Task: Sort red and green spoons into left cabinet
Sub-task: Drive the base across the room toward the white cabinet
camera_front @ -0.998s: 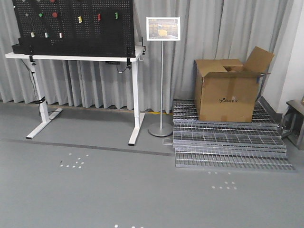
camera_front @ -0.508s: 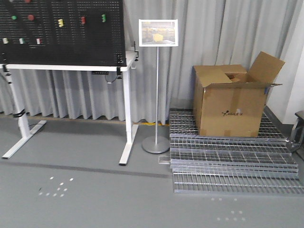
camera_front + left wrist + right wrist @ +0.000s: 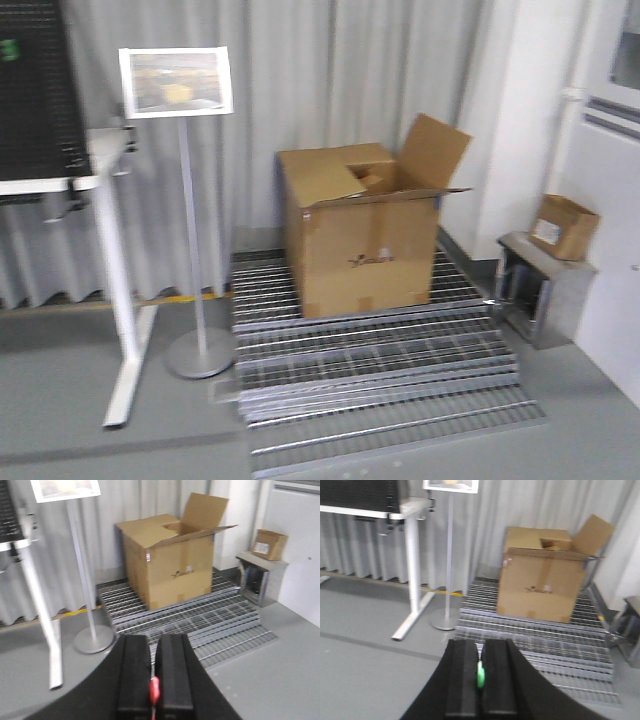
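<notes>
Red plastic shows in the slit of the left claw [image 3: 153, 645]: its two black fingers are pressed together on the red spoon [image 3: 154, 690], of which only a sliver is visible. The right claw [image 3: 480, 647] is likewise clamped on the green spoon [image 3: 480, 675]. Both claws point toward an open cardboard box [image 3: 360, 235], which stands on steel grating [image 3: 380, 400]. Left of the box is a sign stand [image 3: 190, 200], and further left a white-legged tabletop [image 3: 85, 180]. Right of the box, a small carton [image 3: 565, 225] sits on a metal stand [image 3: 540, 290].
</notes>
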You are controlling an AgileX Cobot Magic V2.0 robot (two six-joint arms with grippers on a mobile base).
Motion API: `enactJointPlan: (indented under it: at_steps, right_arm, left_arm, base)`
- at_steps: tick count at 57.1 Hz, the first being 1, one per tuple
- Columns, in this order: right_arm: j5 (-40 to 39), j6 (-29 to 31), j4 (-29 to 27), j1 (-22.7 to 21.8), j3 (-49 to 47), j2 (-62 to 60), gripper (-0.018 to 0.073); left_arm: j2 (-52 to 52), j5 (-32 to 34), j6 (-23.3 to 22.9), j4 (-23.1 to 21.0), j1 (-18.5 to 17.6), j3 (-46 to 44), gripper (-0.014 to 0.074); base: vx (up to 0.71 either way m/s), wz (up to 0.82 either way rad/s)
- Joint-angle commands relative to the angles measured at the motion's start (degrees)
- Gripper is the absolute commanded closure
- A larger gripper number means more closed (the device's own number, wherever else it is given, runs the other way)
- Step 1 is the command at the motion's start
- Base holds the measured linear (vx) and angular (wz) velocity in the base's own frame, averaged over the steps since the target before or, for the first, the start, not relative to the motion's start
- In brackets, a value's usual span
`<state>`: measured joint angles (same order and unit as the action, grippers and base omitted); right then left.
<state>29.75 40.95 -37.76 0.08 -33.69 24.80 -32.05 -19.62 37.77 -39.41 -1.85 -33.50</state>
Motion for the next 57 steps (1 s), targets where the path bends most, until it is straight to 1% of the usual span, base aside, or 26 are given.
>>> enactJointPlan:
  at_steps: [1,57]
  right_arm:
    - [-3.6,0.7,-1.4,-0.2,-1.6,0.3,0.0562]
    - [-3.4,0.7,-1.3,-0.2,-1.6,0.2,0.0562]
  left_arm:
    - [0.1,3.6,-0.5,-1.3,-0.5,-1.6,0.0597]
    - [0.1,3.3,-0.5,-1.3,-0.5,-1.6,0.0597]
  base:
    - [0.48,-0.59]
    - [0.46,-0.56]
